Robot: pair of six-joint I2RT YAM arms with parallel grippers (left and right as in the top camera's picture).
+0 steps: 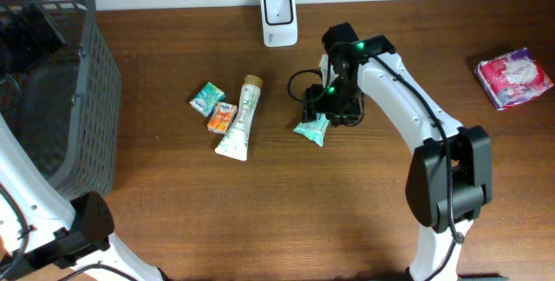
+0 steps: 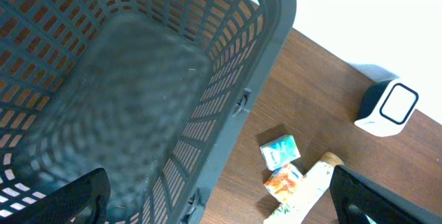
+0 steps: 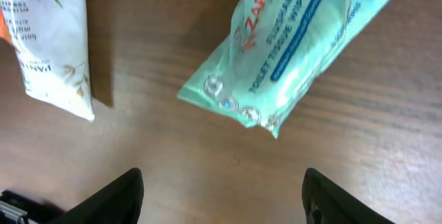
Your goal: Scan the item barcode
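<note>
"ZAPPY", "FLUSHABLE WIPES", "TOILET TISSUE WIPES" on the green wipes packet (image 3: 297,51); print on the white tube (image 3: 52,37) illegible.

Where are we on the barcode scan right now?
Done: nothing visibly; the basket looks empty. In hand: nothing; the right gripper is open beside the wipes pack, which lies on the table. The left gripper is open at the basket. Remaining: grip an item and show its barcode to the scanner.
</note>
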